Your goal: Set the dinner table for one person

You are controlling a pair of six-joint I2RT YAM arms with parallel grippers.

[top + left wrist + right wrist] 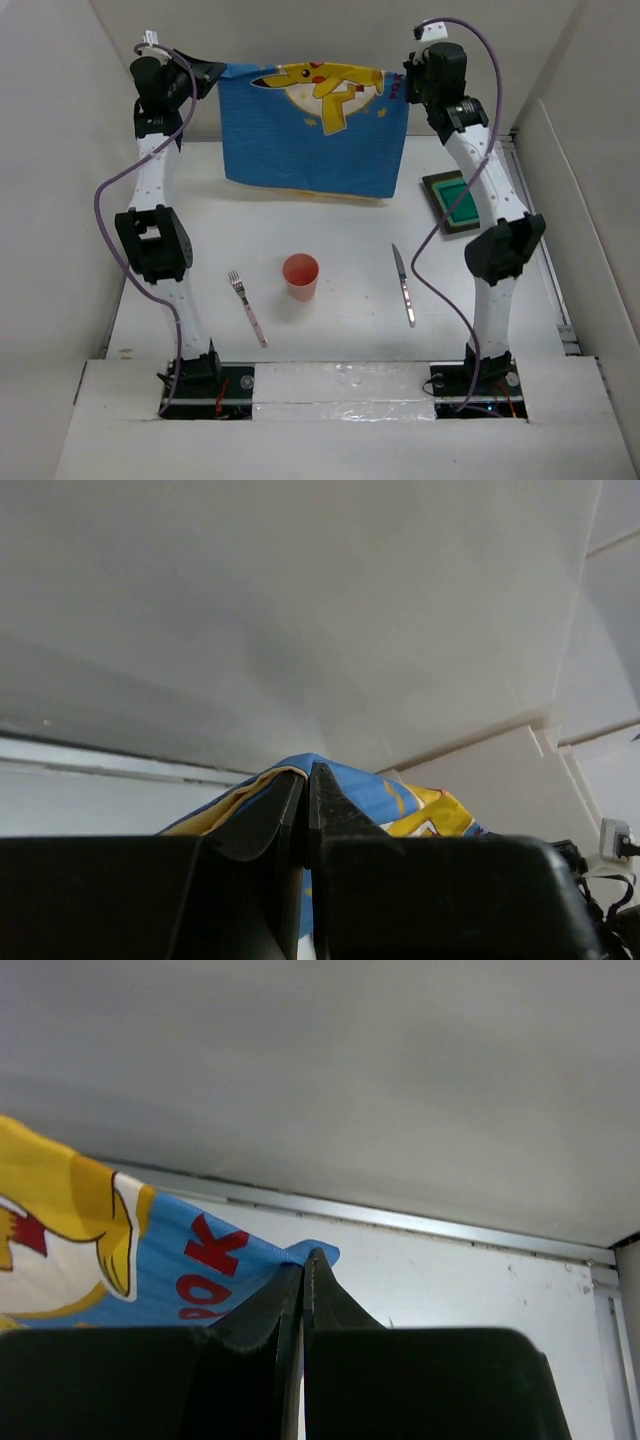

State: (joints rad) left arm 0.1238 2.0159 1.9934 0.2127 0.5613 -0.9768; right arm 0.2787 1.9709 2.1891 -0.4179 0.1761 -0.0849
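Note:
Both grippers hold a blue Pikachu-print cloth (pixel 315 130) stretched in the air over the far part of the white dinner table (pixel 340 330). My left gripper (pixel 213 72) is shut on its left top corner (pixel 350 785). My right gripper (pixel 405 82) is shut on its right top corner (pixel 230 1250). The cloth hangs down, its lower edge near the table. On the table lie a fork (pixel 247 307) at the left, a pink cup (pixel 300 276) upright in the middle, and a knife (pixel 403 284) at the right.
A dark square tray with a green inside lies at the back right, beside the right arm. White walls close in the table at left, right and back. A metal rail runs along the right edge (pixel 550 270).

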